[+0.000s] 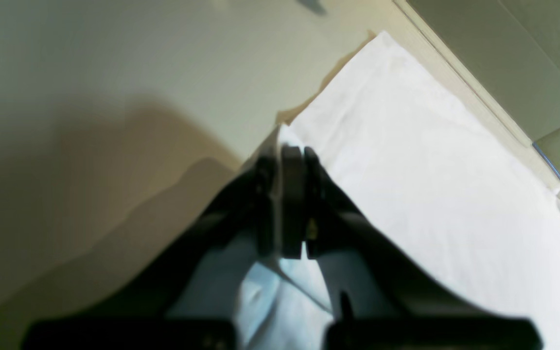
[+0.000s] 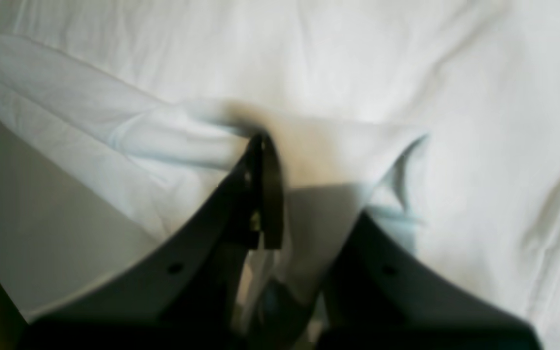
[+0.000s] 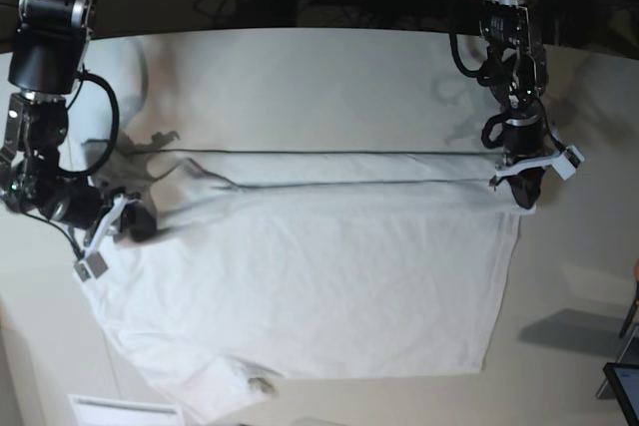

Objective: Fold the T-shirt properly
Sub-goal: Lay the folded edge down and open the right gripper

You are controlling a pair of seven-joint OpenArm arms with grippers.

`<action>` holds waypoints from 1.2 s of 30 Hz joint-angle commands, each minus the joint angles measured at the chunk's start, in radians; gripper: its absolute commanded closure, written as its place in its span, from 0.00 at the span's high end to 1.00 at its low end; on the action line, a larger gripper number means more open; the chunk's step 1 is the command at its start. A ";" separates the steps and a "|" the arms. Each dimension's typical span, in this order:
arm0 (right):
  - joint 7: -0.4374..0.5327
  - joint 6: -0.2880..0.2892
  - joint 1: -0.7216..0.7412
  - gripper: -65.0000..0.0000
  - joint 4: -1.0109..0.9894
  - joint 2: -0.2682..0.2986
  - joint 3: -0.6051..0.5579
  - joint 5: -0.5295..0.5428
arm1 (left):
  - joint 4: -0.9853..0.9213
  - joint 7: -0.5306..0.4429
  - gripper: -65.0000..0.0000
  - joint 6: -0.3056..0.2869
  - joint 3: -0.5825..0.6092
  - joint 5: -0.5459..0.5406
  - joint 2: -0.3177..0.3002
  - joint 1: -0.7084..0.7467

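We have the T-shirt spread over the lower middle of the base view on the white tabletop, its upper edge lifted and stretched taut in a straight line between our two arms. Our left gripper, at the right of that view, has its jaws pressed together on a corner of the fabric, and our right gripper, at the left, pinches the opposite bunched edge the same way. To fold well, we judge that both grips should travel together toward the bottom of the frame, keeping the edge tight and level so the fold lands straight. The tabletop looks smooth and bare around the cloth; dark cables and equipment crowd the top of the frame behind it.
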 commanded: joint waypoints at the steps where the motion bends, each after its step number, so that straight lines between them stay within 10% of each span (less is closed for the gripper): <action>1: 0.021 0.003 0.026 0.00 0.015 0.018 0.004 0.021 | 0.005 -0.029 0.00 -0.007 -0.005 0.004 -0.018 -0.013; 10: 0.046 0.003 0.051 0.04 -0.051 0.019 0.006 0.021 | -0.065 -0.032 0.00 -0.007 -0.010 0.153 0.006 -0.055; 21: 0.106 0.003 0.057 0.47 -0.075 0.019 0.009 0.021 | -0.073 -0.030 0.00 -0.007 -0.013 0.161 0.012 -0.110; 36: 0.107 0.003 0.094 0.48 -0.072 0.019 0.007 0.021 | -0.163 -0.030 0.21 -0.007 -0.018 0.159 0.034 -0.202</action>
